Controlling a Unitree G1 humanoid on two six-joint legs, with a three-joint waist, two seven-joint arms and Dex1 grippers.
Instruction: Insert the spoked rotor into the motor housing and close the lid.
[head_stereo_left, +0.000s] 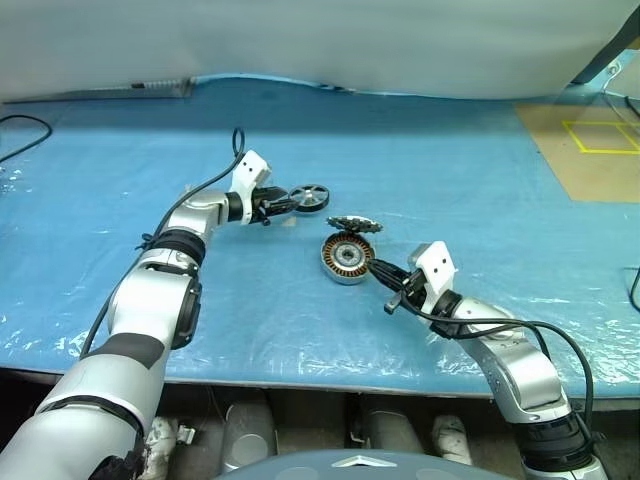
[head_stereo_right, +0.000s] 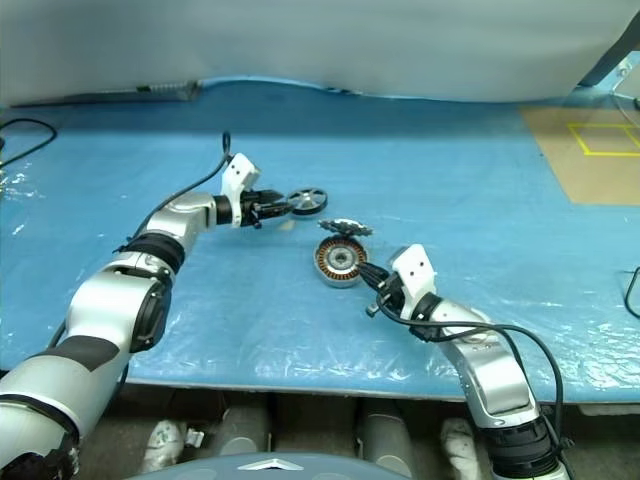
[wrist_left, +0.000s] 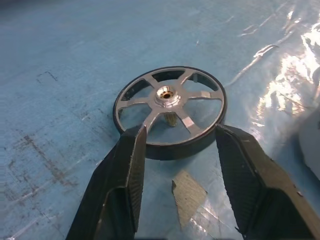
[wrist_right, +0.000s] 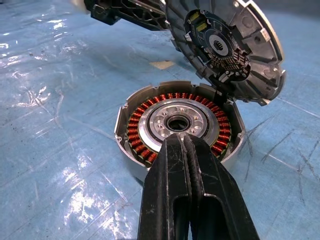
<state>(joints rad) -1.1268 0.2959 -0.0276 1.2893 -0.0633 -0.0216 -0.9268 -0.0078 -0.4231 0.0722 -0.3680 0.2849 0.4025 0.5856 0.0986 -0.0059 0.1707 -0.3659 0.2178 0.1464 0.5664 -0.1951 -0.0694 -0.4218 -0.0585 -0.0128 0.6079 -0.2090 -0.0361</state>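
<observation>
Spoked rotor (wrist_left: 170, 111) flat on blue table (head_stereo_left: 480, 180), just beyond half-open left gripper (wrist_left: 179, 145) fingertips, ungripped; right gripper (wrist_right: 187, 150) shut, empty, at motor housing (head_stereo_left: 346, 258), lid (wrist_right: 227, 47) raised; risk: off-centre pinch skids rotor away.

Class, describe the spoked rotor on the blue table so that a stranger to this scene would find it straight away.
Start at the blue table and find the motor housing near its middle, with its lid swung up. Just beyond and left of it lies the spoked rotor, just ahead of the left gripper's open fingertips. Its black rim and shiny silver spokes mark it off from the copper-wound housing.
</observation>
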